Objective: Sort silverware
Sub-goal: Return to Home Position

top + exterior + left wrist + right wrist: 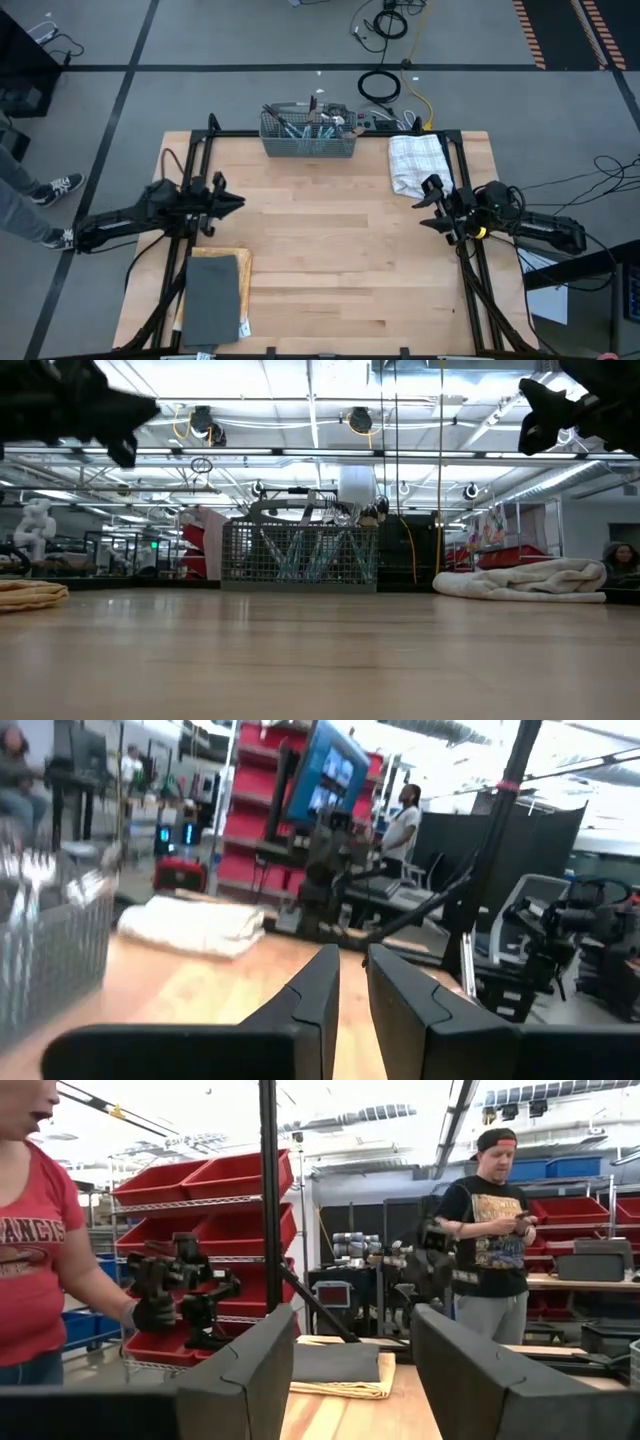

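Observation:
The silverware stands upright in a grey mesh basket at the middle of the table's far edge. Its shiny heads stick out above the basket's rim, and the blue-and-white handles point down inside. My left gripper hovers over the table's left side, fingers pointing right, open by a narrow gap. My right gripper hovers over the right side, pointing left, open about halfway. Both are raised well above the wood and far from the basket.
A folded white towel lies on the far right of the table, next to the basket. A dark grey mat on a yellow cloth lies at the near left. Bare wood spans the middle between the arms. People stand beyond the table.

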### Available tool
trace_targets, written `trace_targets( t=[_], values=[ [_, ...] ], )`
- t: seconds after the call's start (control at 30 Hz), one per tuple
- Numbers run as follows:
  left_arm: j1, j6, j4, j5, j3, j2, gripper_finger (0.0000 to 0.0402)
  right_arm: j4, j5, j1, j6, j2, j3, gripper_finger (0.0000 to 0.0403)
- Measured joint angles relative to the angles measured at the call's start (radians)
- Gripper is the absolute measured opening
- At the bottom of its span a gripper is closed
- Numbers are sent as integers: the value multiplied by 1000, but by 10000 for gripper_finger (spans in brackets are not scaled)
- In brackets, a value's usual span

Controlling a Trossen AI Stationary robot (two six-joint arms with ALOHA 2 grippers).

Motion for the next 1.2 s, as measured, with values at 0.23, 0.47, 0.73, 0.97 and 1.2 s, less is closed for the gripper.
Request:
trace_targets(
  t=[0.23,0.47,0.73,0.97,1.2],
  values=[
    [-3,-10,24,-19,-103,3,61,-83,-23,27,-73,0,0,187],
    [-4,17,46,-46,-103,3,61,-158,-23,47,-136,0,0,187],
    [-4,-40,51,-101,-104,3,61,-253,-22,48,-175,0,0,187],
    [-4,-40,51,-100,-104,3,61,-249,-21,47,-100,0,0,187],
    [-4,-40,51,-100,-104,3,61,-249,-21,47,-63,0,0,187]
  ],
)
